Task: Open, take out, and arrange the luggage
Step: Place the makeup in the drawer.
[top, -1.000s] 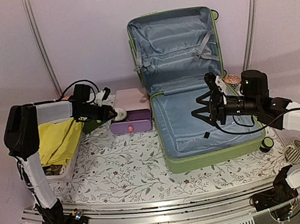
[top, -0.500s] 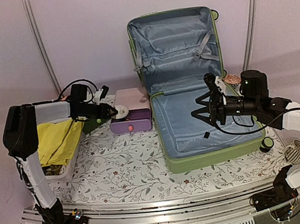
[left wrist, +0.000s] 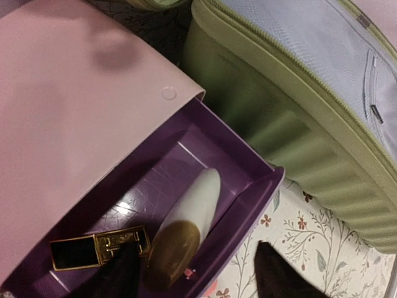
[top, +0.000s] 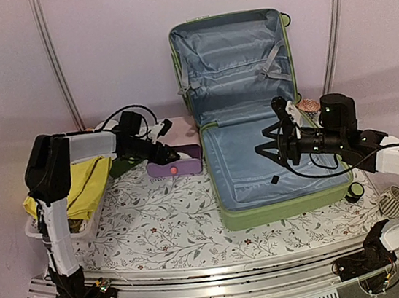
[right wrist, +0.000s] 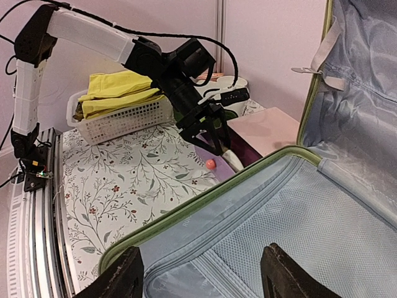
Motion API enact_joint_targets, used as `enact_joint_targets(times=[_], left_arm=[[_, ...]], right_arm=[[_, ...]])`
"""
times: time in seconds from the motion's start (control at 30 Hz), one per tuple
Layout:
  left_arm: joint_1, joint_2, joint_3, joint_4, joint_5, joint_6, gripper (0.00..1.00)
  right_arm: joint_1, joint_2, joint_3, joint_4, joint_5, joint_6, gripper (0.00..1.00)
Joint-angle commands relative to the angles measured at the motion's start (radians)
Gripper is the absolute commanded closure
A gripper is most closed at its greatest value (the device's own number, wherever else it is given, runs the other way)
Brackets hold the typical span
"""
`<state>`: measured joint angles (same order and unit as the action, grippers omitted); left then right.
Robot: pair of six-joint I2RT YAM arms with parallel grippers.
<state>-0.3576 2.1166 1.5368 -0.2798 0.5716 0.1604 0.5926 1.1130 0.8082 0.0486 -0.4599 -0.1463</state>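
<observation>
Floral tabletop (top: 166, 234): the open light-green luggage (top: 281, 212) lies flat, right of centre, lid propped upright behind. Right gripper (right wrist: 201, 261) hovers directly above its lining, fingers spread, holding nothing. It is nearer than the left gripper (left wrist: 195, 273), spread over a purple drawer box (top: 187, 167) alongside.

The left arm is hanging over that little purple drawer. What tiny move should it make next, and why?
Probably lift the left gripper straight up, clear of the purple drawer. Its jaws stand open, and the white-and-gold tube lies on the drawer floor between them, seemingly not gripped, so nothing seems left to do down there.
</observation>
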Motion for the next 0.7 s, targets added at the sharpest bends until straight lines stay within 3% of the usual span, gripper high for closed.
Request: enact_joint_targets(times=[0.0, 0.2, 0.3, 0.43, 0.47, 0.53, 0.6, 0.67], left_arm=[[-0.009, -0.042, 0.036, -0.036, -0.076, 0.033, 0.03], [-0.012, -0.136, 0.024, -0.037, -0.115, 0.011, 0.02], [-0.017, -0.247, -0.028, -0.002, -0.135, -0.001, 0.02], [-0.02, -0.428, -0.212, 0.201, -0.161, -0.058, 0.02], [-0.02, -0.48, -0.271, 0.251, -0.178, -0.074, 0.02], [-0.019, -0.594, -0.392, 0.336, -0.251, -0.144, 0.02], [-0.009, -0.667, -0.457, 0.359, -0.376, -0.289, 0.02], [0.02, -0.709, -0.499, 0.358, -0.367, -0.414, 0.02]], right_arm=[[-0.005, -0.021, -0.018, -0.018, 0.056, -0.005, 0.33], [-0.005, -0.02, -0.02, -0.027, 0.111, 0.006, 0.33], [-0.005, -0.035, -0.023, -0.034, 0.214, 0.065, 0.3], [-0.006, -0.055, -0.012, -0.074, 0.383, 0.185, 0.22], [-0.009, -0.059, -0.008, -0.093, 0.412, 0.21, 0.14], [-0.017, -0.066, 0.004, -0.155, 0.403, 0.241, 0.0], [-0.019, -0.066, 0.016, -0.215, 0.397, 0.223, 0.01], [-0.021, -0.065, 0.029, -0.275, 0.43, 0.236, 0.01]])
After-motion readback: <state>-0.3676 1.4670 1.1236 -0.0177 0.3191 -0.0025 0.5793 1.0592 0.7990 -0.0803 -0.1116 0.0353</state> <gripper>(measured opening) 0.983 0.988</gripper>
